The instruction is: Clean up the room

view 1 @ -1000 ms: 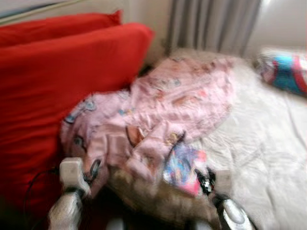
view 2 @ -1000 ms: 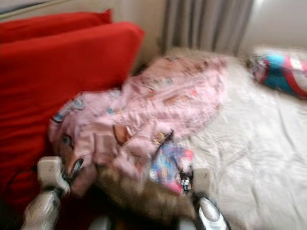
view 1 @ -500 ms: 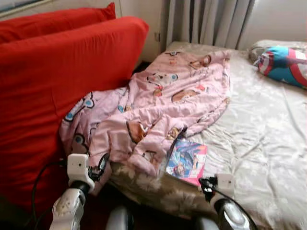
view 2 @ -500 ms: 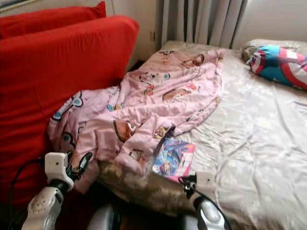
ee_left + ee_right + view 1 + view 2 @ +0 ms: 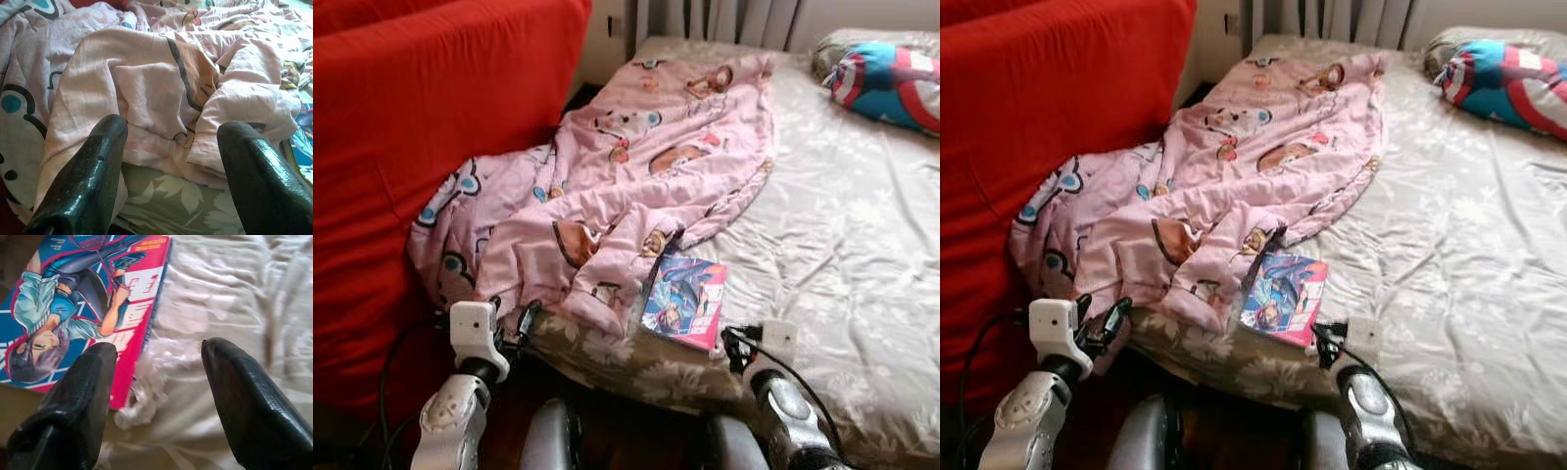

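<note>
A pink cartoon-print blanket lies crumpled across the bed, spilling over its near left corner. A colourful comic book rests flat on the sheet, tucked partly under the blanket's hem. My left gripper is open, raised at the bed's corner, facing the blanket's hanging fold. My right gripper is open just short of the book's near corner, with the wrinkled sheet between its fingers. Neither holds anything.
A large red cushion or sofa back stands against the bed's left side. A blue, red and white pillow lies at the bed's far right. Grey curtains hang behind. Dark floor shows below the bed edge.
The camera has tilted down and moved closer to the bed, and the blur has gone. Both grippers have come nearer the bed's edge, the right one close to the book.
</note>
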